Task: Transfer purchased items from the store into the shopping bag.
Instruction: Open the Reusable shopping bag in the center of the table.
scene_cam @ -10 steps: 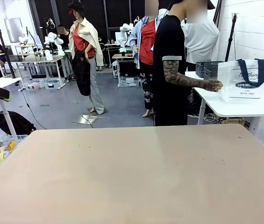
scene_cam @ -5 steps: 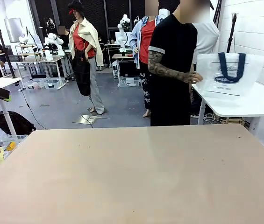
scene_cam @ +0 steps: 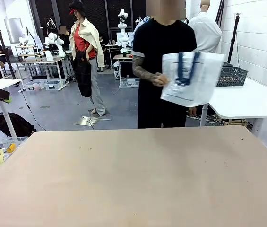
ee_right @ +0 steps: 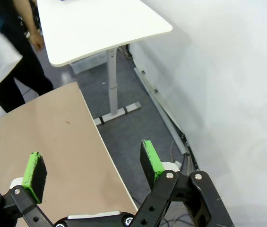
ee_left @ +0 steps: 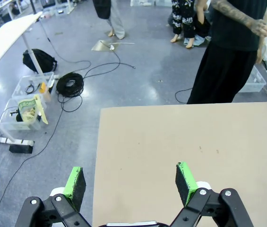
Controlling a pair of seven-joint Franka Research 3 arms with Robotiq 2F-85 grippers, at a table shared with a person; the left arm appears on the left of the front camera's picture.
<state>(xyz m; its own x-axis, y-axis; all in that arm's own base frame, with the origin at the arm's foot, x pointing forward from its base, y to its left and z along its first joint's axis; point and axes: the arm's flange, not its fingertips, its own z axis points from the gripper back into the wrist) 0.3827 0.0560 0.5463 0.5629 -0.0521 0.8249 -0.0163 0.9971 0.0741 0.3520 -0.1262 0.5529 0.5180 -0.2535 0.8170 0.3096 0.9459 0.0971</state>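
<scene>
since a second ago the person has turned away from the white side table (scene_cam: 251, 101) and brought the shopping bag (scene_cam: 192, 78) toward the far edge of the tabletop (scene_cam: 133, 179). it hangs in the air above that edge, held at its left side by the person's hand (scene_cam: 158, 79).

at the tabletop's near left edge the left gripper (ee_left: 130, 182) hovers with its fingers (ee_left: 74, 185) wide apart and nothing between them, one pad over the floor and one over the tabletop. beyond the far right corner, the store basket (scene_cam: 231, 75) sits on the side table (what lies in it cannot be told from here). over the tabletop's right edge hangs the right gripper (ee_right: 92, 165), its fingers (ee_right: 150, 160) likewise spread and empty.

the bag looks light, thin and floppy. once set down it will probably sag or tip, and its mouth may fold shut. the film looks slick under a pad, so the navy straps or the top hem seem the surest places to take hold.

the tabletop is flat, matt tan and smooth, with a few small specks. left of it, on the grey floor, lie a clear bin (scene_cam: 1, 144) and a coil of cable (ee_left: 70, 83). a white wall stands close on its right.
</scene>
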